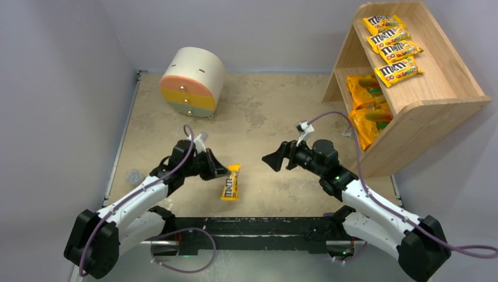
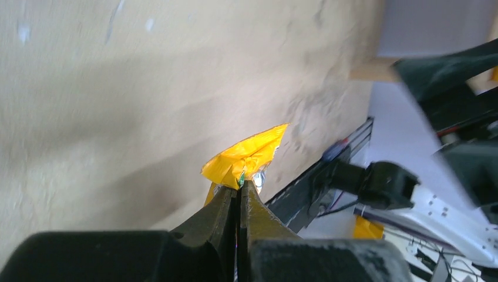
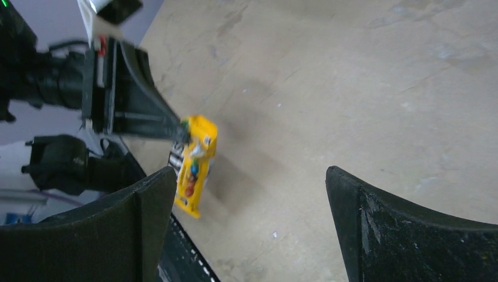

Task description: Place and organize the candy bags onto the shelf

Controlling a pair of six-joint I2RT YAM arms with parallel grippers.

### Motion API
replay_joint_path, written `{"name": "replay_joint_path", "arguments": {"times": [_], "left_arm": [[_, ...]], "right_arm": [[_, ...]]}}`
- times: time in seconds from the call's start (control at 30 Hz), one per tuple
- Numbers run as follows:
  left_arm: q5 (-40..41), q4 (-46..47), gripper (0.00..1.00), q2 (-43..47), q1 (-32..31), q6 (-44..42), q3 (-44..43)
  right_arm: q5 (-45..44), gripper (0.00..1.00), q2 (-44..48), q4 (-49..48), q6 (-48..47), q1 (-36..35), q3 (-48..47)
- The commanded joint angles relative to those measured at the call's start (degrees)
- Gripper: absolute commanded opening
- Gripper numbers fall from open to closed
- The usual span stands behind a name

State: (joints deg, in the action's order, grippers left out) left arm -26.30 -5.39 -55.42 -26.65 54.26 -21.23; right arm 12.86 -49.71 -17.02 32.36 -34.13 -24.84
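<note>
A small yellow M&M's packet hangs by its top edge from my left gripper, which is shut on it near the table's front. In the left wrist view the jaws pinch the crumpled yellow edge of the packet. The right wrist view shows the same packet dangling, its shadow on the table beside it. My right gripper stands open to the packet's right, nothing between its fingers. The wooden shelf at the far right holds several yellow packets on top and two orange bags below.
A round cream cabinet with orange, yellow and green drawers stands at the back left. A black rail runs along the table's front edge between the arm bases. Grey walls close in the left and back sides.
</note>
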Motion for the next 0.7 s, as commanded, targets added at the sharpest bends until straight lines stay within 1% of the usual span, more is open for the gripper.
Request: {"name": "replay_joint_path", "arguments": {"times": [0.0,0.07,0.1,0.13,0.2,0.27,0.3,0.33,0.37,0.4,0.43,0.5,0.57,0.67], "left_arm": [[6.2,-0.1,0.0,-3.3,-0.1,-0.6,-12.1],[6.5,-1.3,0.0,-6.6,-0.2,1.0,-16.3],[6.5,-3.6,0.0,-8.4,-0.2,1.9,-18.6],[6.5,-5.7,0.0,-10.7,0.0,2.4,-21.1],[5.7,-10.3,0.0,-15.6,0.1,1.7,-26.7],[2.5,-16.2,0.0,-20.6,0.7,0.5,-32.9],[1.3,-19.4,0.0,-23.0,0.9,0.1,-35.9],[0.3,-22.6,0.0,-25.2,0.9,-0.1,-38.7],[-0.3,-25.8,0.0,-27.1,0.9,-0.3,-41.2],[-0.7,-28.6,0.0,-28.8,0.9,-0.3,-43.1],[-0.8,-30.9,0.0,-29.7,0.9,-0.2,-44.5],[-0.3,-33.9,0.0,-30.6,1.0,1.7,-45.6],[-0.7,-33.6,0.0,-29.9,0.9,4.1,-44.6],[-0.5,-32.6,0.0,-28.5,0.9,6.8,-43.4]], "right_arm": [[6.4,0.98,-4.0,1.4,-6.7,-6.4,-6.3],[-5.0,0.99,-4.6,4.1,-15.7,-14.8,-9.0],[-11.0,0.99,-5.2,4.3,-19.5,-18.8,-10.0],[-15.2,0.99,-5.7,3.8,-23.3,-21.9,-10.4],[-20.7,0.99,-6.2,1.0,-30.6,-26.2,-10.0],[-24.7,0.99,-6.0,-4.2,-41.5,-30.5,-7.5],[-29.1,0.99,-5.8,-8.9,-47.4,-32.8,-4.0],[-31.0,0.99,-5.8,-15.5,-52.6,-34.8,-1.1],[-31.3,0.99,-5.9,-21.0,-57.5,-35.6,1.6],[-31.0,0.99,-6.3,-24.7,-60.4,-35.9,3.0],[-30.6,0.99,-7.0,-26.1,-61.8,-36.0,3.1],[-29.3,0.99,-8.8,-24.6,-63.3,-36.2,1.8],[-28.6,0.99,-11.6,-23.8,-64.6,-37.0,0.6],[-32.3,0.99,-16.3,-26.8,-67.4,-39.6,0.0]]}}
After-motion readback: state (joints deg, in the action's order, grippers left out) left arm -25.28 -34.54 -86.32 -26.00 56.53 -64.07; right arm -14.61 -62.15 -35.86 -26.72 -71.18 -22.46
